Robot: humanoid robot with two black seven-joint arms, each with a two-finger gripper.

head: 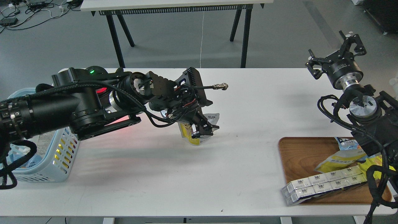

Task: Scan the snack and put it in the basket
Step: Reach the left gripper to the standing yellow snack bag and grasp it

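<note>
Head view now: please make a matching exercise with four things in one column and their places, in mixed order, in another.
1. small yellow-and-white pouch
2. light blue slotted plastic basket
3. long white multi-box pack
4. right gripper

A. on the brown wooden tray
B. raised above the table's far right corner
C. table centre, at the left gripper
D. table's left edge

Pairs: 1-C, 2-D, 3-A, 4-B
</note>
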